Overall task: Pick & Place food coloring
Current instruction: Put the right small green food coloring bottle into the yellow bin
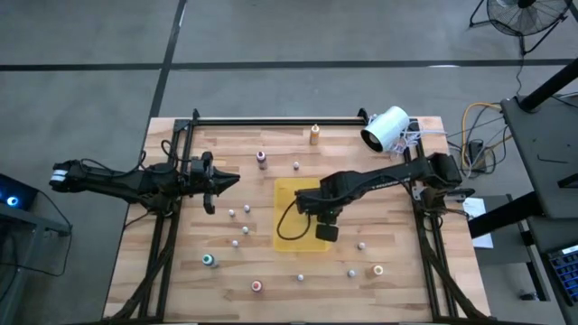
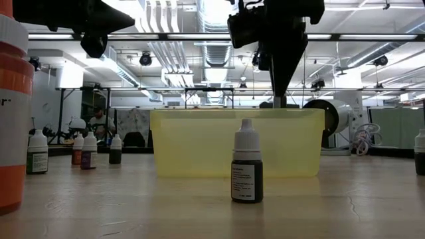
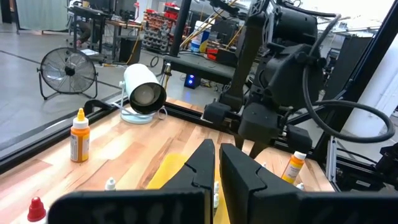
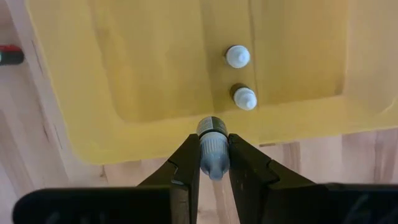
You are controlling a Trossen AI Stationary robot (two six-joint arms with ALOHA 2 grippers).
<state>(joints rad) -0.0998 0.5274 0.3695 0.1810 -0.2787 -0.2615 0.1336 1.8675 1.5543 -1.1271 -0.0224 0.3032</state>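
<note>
Right wrist view: right claw (image 4: 213,163) clamping small bottle (image 4: 212,146) over yellow tray (image 4: 124,74).

The right arm reaches in over the counter's middle, its hand (image 4: 211,163) pointing down with fingers clamped. The left hand (image 1: 215,183) hangs well aside, fingers closed.

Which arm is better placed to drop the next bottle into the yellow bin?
Right. Its end effector grips a bottle above the bin edge, with two bottles inside already. The left end effector holds nothing and sits away from the bin.
</note>
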